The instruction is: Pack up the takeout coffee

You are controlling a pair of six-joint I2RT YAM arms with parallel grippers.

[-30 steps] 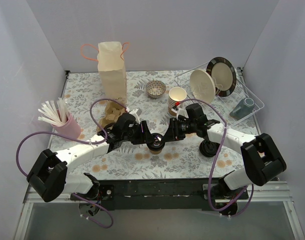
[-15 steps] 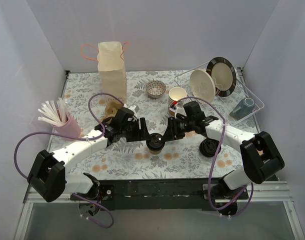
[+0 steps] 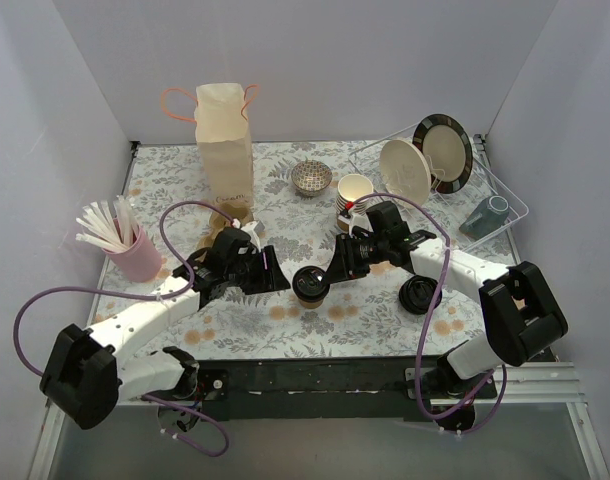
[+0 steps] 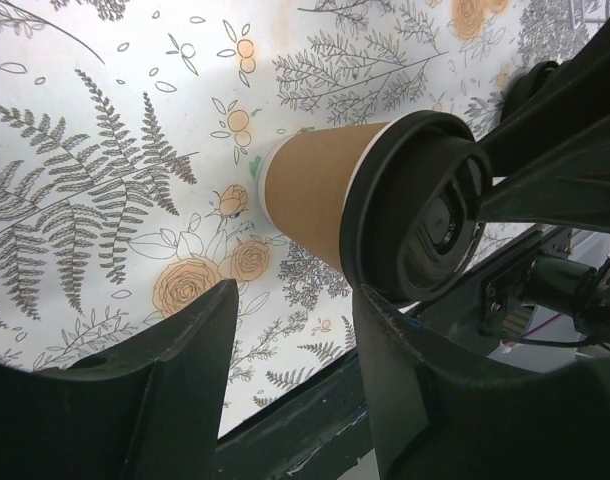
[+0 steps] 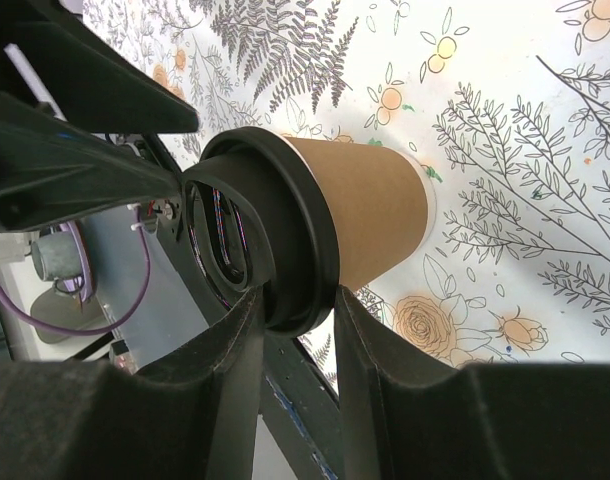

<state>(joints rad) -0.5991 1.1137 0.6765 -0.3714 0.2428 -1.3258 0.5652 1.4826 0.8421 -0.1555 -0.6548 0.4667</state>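
While the right gripper [image 3: 328, 275] pinches the takeout coffee [image 3: 309, 284] at its rim, the left gripper [image 3: 278, 282] gapes beside.

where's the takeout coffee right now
In the top view, the takeout coffee stands near the middle front, its lid between the right tool's fingers, with the left tool open just to its left.

White links [image 3: 145, 312]; left hand [image 3: 282, 282], right hand [image 3: 335, 272] black (purple cables [image 3: 70, 289]).
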